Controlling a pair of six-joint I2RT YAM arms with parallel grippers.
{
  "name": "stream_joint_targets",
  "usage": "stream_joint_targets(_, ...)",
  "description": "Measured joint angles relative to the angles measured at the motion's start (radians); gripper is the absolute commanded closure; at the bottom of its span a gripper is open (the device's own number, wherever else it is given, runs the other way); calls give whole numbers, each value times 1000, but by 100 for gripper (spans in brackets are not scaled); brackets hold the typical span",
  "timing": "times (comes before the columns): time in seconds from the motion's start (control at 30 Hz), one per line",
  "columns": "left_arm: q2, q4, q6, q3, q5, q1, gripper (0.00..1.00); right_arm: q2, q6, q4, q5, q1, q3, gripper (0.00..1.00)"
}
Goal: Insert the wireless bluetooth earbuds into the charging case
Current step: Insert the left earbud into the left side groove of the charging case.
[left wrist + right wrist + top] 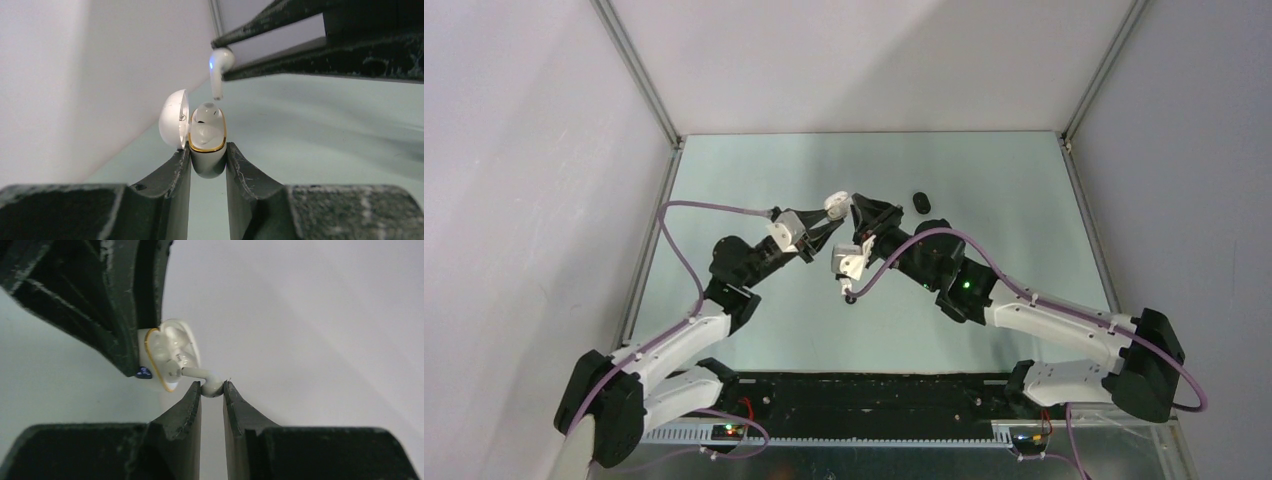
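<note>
Right now, starting at the left, my left gripper (207, 151) is pinching the white charging case (206, 134) by its lower body, one finger on each side. The lid (174, 118) is swung open to the left, and the gold-rimmed mouth faces up in the left wrist view. Only that view lets me see the white earbud (220, 67) side on. Its long axis runs near upright, stem pointing down at the open mouth, bulb on top with a small blue light lit. The stem tip sits just above the rim, and I can't say whether it touches.

From the right wrist the same earbud looks different: the stem lies almost level and reaches left into the hollow of the case, which hides any gap. My right gripper (212, 389) is closed on the bulb. The overhead view shows what neither wrist does: both arms meet above the middle of the table (984, 170), case and earbud held off its surface. The earbud is too small to pick out there. Further right, a dark pebble-shaped case (921, 203) lies on the table, near the right gripper but apart from it
</note>
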Motion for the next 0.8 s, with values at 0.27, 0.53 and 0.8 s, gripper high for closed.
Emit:
stream_joint_targets(0.27,-11,7,-8,-2,16,-1,100,-2,-16,-47,-39,0,0,100)
stream_joint_targets(0.53,-11,6,-15,-2,27,-1,100,20,-117,-26,-70,0,0,100)
stream_joint_targets(0.8,-11,6,-37,-2,30,-1,100,21,-187,-37,-122,-2,4,100)
